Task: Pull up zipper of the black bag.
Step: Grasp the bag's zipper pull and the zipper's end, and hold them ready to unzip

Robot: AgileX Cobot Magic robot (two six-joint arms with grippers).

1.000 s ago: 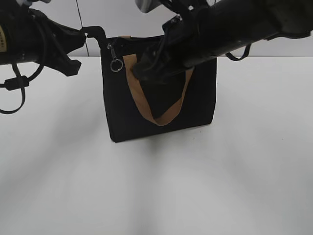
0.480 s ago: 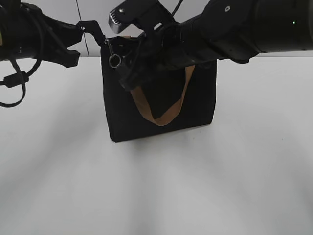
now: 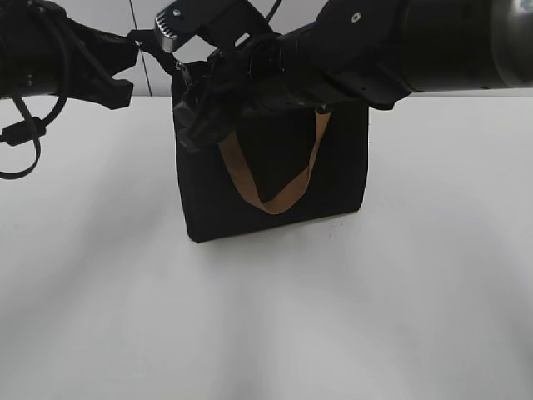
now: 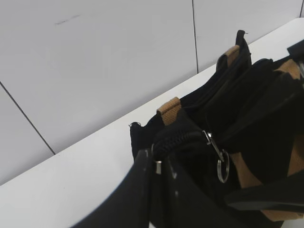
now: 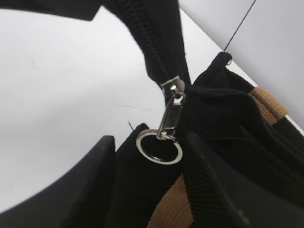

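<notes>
The black bag (image 3: 275, 183) stands upright on the white table, with a tan strap handle (image 3: 275, 202) hanging down its front. My left gripper (image 3: 154, 42) is shut on the end tail of the zipper (image 4: 178, 140) at the bag's upper left corner; in the left wrist view its fingers (image 4: 159, 167) pinch that tail. My right gripper (image 3: 193, 117) reaches across to the same corner. In the right wrist view its fingers (image 5: 152, 164) are open, one on each side of the silver pull tab's ring (image 5: 159, 147). The zipper tail (image 5: 156, 42) is drawn taut.
The white table (image 3: 333, 317) surrounds the bag. A panelled wall (image 4: 95, 71) stands close behind it. The right arm (image 3: 391, 50) lies across the bag's top and hides the opening in the exterior view.
My right gripper has moved left along the bag's top to its upper left corner and now covers the pull ring. The left gripper has kept its hold and shifted slightly.
</notes>
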